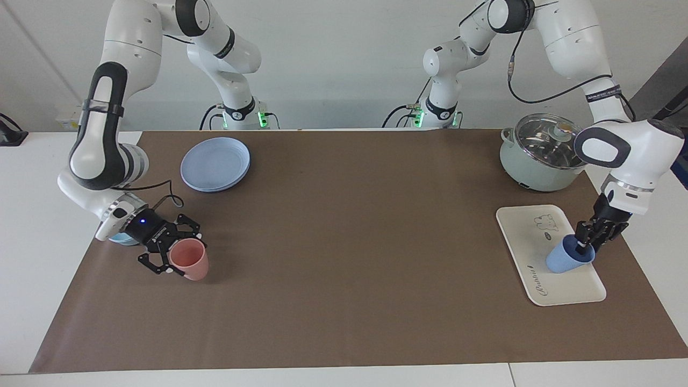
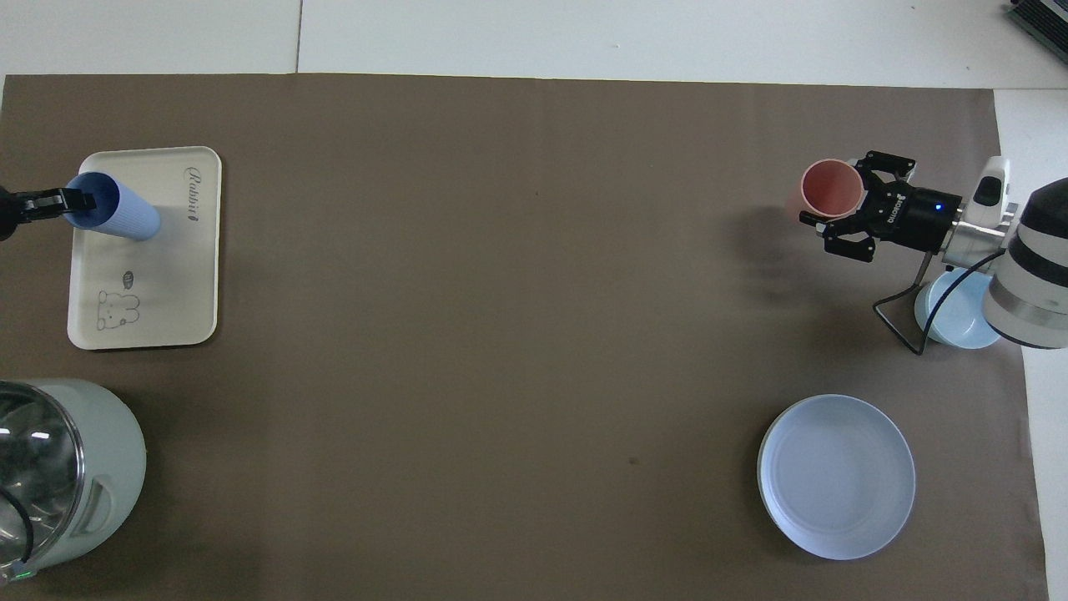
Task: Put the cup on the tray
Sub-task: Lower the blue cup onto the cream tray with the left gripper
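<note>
Presently, cup (image 1: 570, 260): light, stiff plastic, judged best taken at the rim, where it is being let go by the left gripper (image 1: 585, 247), base on tray (image 1: 527, 236); right gripper (image 1: 174, 252) is closed on the pink tumbler (image 1: 189, 259).

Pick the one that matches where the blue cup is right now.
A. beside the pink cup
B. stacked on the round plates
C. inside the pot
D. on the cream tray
D: the blue cup stands on the cream tray, with the left pincer at its rim.
</note>
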You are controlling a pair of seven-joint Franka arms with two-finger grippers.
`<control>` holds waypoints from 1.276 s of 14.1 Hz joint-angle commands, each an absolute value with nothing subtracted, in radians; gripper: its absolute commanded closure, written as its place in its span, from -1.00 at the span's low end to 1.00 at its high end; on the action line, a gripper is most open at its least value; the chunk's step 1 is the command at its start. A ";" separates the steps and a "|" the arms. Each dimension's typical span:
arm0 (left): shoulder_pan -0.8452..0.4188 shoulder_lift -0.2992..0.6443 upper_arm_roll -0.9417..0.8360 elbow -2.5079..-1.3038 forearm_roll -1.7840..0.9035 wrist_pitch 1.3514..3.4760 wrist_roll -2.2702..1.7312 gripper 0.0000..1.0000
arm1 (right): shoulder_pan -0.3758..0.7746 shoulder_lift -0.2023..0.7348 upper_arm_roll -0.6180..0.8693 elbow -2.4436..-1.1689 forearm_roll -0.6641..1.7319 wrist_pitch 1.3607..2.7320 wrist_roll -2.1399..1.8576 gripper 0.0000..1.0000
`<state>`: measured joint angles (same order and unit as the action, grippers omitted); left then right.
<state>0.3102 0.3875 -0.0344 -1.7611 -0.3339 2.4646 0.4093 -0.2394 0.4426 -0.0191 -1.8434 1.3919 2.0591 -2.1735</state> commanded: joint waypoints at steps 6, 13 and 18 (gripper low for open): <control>0.143 0.316 -0.043 -1.448 -0.063 1.949 0.102 -1.00 | -0.252 0.483 -0.005 -1.838 1.488 2.068 -2.220 1.00; -0.058 0.063 -0.049 -1.563 0.003 1.730 -0.095 -1.00 | -0.241 0.506 -0.005 -1.842 1.526 2.128 -2.261 1.00; -0.041 -0.095 -0.043 -1.743 0.003 1.720 -0.060 -1.00 | -0.239 0.506 -0.005 -1.842 1.528 2.132 -2.264 1.00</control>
